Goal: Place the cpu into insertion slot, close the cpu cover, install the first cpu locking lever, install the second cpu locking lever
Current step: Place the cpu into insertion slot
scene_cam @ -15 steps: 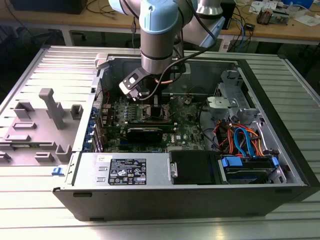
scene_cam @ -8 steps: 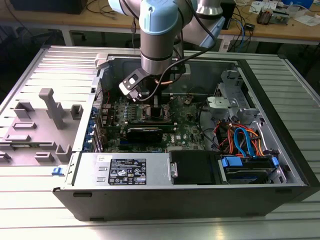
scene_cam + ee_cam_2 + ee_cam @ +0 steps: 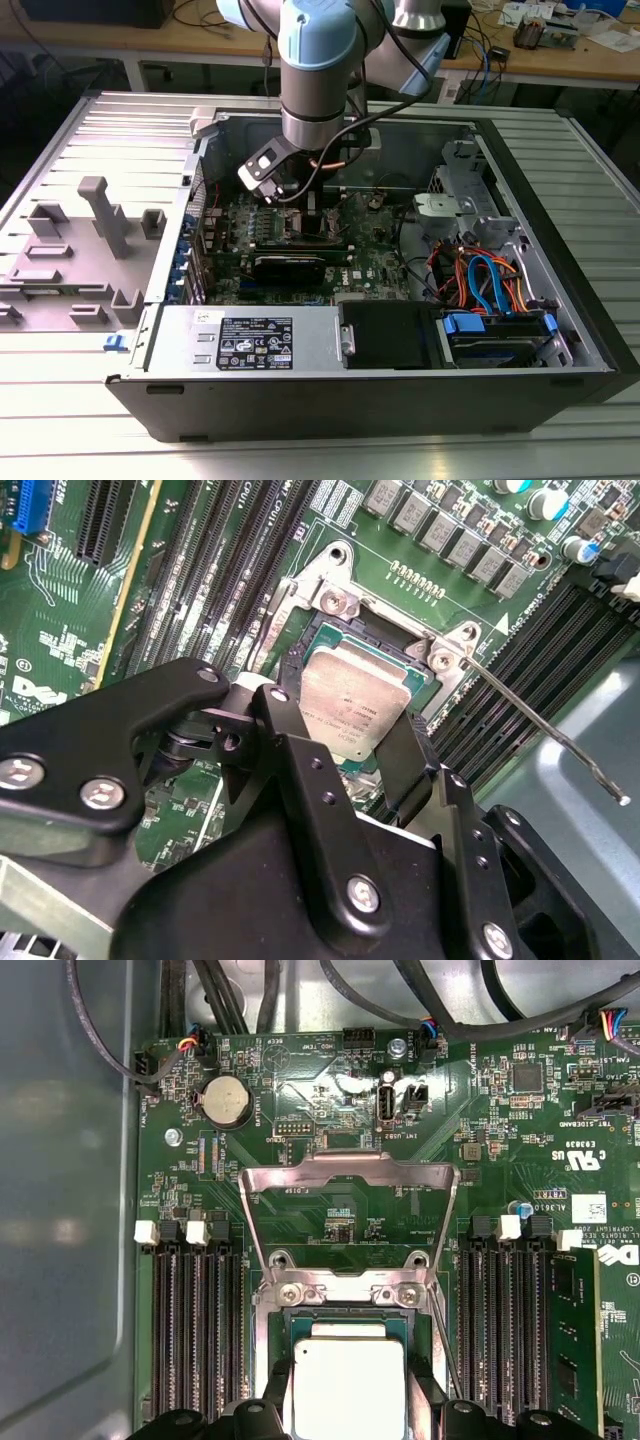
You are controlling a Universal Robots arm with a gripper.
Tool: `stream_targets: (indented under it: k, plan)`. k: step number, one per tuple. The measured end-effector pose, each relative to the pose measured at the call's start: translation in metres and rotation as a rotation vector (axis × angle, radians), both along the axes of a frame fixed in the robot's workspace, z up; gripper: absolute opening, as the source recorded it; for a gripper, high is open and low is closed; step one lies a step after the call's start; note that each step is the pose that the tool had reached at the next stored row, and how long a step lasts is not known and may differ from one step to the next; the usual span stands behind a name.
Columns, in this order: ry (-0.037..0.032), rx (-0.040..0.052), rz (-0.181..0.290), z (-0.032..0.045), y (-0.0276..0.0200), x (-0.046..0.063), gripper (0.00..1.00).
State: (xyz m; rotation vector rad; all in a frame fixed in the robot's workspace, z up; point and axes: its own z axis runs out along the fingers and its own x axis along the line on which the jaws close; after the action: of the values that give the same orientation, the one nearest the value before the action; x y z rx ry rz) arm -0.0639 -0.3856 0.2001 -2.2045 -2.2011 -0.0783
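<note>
Your gripper (image 3: 345, 725) pinches the cpu (image 3: 352, 700) at the insertion slot (image 3: 348, 632), near the exterior view's centre; the cpu cover (image 3: 350, 1172) stands raised.

Straight above the insertion slot (image 3: 262, 1360) the room is taken: the gripper (image 3: 345, 742) hangs there, clamped on the cpu (image 3: 345, 1385). On the slot's hinge side the cpu cover (image 3: 350, 1172) is swung open and bars that approach. A thin locking lever (image 3: 520, 707) juts out from a corner of the slot over the memory slots (image 3: 500, 1330). More memory slots run along the slot's opposite side, low and flat. In the exterior view the case walls (image 3: 380, 410) ring the slot well apart, and the arm (image 3: 320, 90) comes down through the open top.
</note>
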Motion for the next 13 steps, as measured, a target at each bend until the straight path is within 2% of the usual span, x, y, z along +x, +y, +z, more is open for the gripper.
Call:
stream_targets:
  k: [13]
  plan:
    - [0.0004, 0.0002, 0.000, -0.0004, 0.0000, 0.0008, 0.54]
